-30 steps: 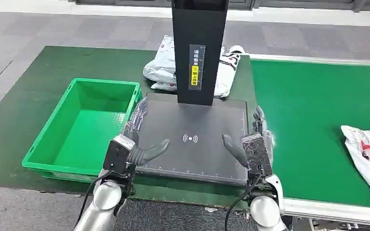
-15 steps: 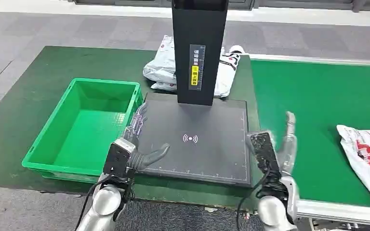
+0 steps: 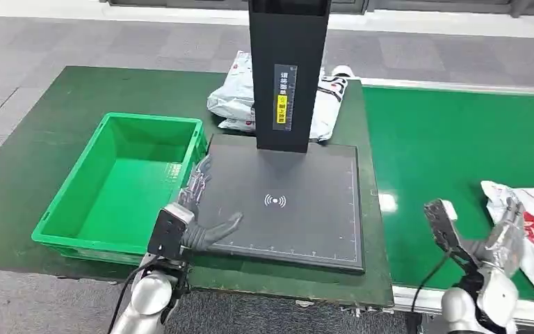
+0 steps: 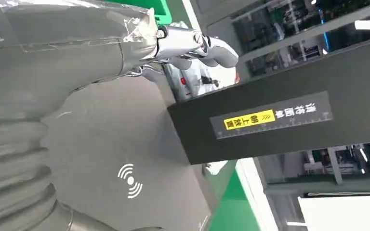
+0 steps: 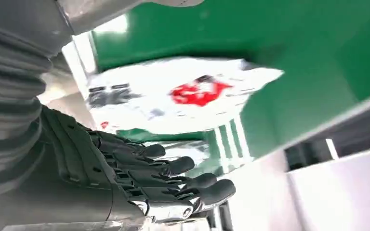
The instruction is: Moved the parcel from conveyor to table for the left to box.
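A white parcel (image 3: 532, 229) with red print lies on the green conveyor (image 3: 452, 160) at the right edge; the right wrist view shows it as well (image 5: 183, 96). My right hand (image 3: 490, 240) hovers open just beside the parcel's near-left side, fingers apart and holding nothing; those fingers (image 5: 173, 178) are extended in the wrist view. At the left edge of the black scanner pad (image 3: 285, 202), my left hand (image 3: 195, 209) rests open, thumb held above the pad. In the left wrist view that left hand (image 4: 67, 53) reaches toward the black scanner post (image 4: 279, 115). The green box (image 3: 125, 184) stands to its left.
A black scanner post (image 3: 288, 69) rises from the back of the pad. Behind it lie more white parcels (image 3: 240, 94) on the green table mat (image 3: 42, 132). The conveyor's metal rail (image 3: 424, 299) runs along the near right side.
My right hand left the pad's right edge and swung right over the conveyor to the parcel. The parcel has drifted slightly left on the belt. The left hand stayed in place.
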Robot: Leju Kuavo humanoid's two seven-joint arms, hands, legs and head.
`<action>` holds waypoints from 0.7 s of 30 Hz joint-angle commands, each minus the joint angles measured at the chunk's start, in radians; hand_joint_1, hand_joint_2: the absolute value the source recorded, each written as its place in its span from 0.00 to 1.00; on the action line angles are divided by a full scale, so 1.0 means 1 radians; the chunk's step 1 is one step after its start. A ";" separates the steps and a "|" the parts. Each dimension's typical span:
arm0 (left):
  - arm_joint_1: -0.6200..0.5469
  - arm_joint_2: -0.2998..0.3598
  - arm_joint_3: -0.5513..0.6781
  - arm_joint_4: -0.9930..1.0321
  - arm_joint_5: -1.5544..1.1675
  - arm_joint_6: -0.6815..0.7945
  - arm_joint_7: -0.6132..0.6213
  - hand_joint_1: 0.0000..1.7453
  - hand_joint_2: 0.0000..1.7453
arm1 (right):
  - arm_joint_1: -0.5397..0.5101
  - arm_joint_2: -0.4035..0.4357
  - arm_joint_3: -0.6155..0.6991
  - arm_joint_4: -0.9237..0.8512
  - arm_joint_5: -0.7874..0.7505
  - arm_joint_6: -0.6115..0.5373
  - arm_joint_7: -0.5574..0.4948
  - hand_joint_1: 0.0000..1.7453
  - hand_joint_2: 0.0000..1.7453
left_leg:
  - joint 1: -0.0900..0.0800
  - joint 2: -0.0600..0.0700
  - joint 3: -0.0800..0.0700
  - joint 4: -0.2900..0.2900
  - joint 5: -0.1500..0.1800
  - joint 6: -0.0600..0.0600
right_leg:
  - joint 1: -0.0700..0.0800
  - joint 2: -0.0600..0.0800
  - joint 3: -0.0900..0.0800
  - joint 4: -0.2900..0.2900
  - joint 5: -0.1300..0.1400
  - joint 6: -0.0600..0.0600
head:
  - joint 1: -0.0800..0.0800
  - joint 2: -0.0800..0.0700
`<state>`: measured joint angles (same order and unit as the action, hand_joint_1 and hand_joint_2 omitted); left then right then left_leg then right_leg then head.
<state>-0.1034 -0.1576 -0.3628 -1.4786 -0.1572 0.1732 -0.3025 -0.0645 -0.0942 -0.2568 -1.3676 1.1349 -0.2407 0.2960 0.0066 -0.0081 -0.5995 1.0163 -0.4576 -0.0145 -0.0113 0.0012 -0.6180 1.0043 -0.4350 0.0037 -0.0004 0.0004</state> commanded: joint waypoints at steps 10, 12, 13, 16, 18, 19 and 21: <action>-0.070 0.037 0.050 0.114 0.020 -0.045 -0.013 0.00 1.00 | -0.044 -0.095 -0.048 0.327 -0.031 0.344 0.013 0.00 1.00 | 0.001 0.002 0.004 -0.002 0.000 0.000 | 0.001 0.001 0.004 -0.003 0.000 0.000 | 0.000 0.000; -0.088 0.034 0.048 0.138 0.023 -0.050 -0.019 0.00 1.00 | -0.063 -0.120 -0.021 0.400 0.000 0.390 0.022 0.00 1.00 | 0.001 0.001 0.006 -0.004 0.000 0.001 | 0.001 0.000 0.007 -0.004 0.000 0.000 | 0.000 0.000; -0.094 0.031 0.048 0.147 0.025 -0.051 -0.020 0.00 1.00 | -0.071 -0.131 -0.012 0.430 0.013 0.406 0.024 0.00 1.00 | 0.000 0.001 0.004 -0.002 0.000 0.000 | 0.001 0.000 0.004 -0.002 0.000 0.000 | 0.000 0.000; -0.099 0.024 0.056 0.158 0.024 -0.053 -0.023 0.00 1.00 | -0.115 -0.165 0.016 0.531 0.036 0.416 0.018 0.00 1.00 | 0.000 0.001 0.007 -0.004 0.000 0.001 | 0.000 0.000 0.007 -0.004 0.000 0.000 | 0.000 0.000; -0.100 0.023 0.061 0.161 0.022 -0.054 -0.027 0.00 1.00 | -0.165 -0.182 0.028 0.614 0.051 0.393 0.015 0.00 1.00 | 0.000 0.003 0.003 -0.001 -0.001 0.001 | 0.000 0.002 0.004 -0.002 0.000 0.000 | 0.000 0.000; -0.100 0.024 0.062 0.161 0.022 -0.054 -0.028 0.00 1.00 | -0.183 -0.186 0.028 0.634 0.055 0.387 0.014 0.00 1.00 | 0.000 0.004 0.006 -0.003 -0.001 0.001 | 0.000 0.003 0.006 -0.003 0.000 0.000 | 0.000 0.000; -0.100 0.026 0.067 0.160 0.021 -0.052 -0.031 0.00 1.00 | -0.218 -0.192 0.030 0.672 0.065 0.372 0.013 0.00 1.00 | 0.000 0.005 0.006 -0.003 -0.001 0.001 | 0.000 0.004 0.006 -0.004 0.001 0.000 | 0.000 0.000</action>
<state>-0.1550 -0.1469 -0.3380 -1.4092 -0.1370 0.1255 -0.3269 -0.1135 -0.2216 -0.2949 -1.0221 1.1699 0.1641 0.3113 0.0065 -0.0075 -0.5995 1.0163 -0.4580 -0.0141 -0.0117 0.0014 -0.6172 1.0044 -0.4354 0.0041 0.0000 0.0000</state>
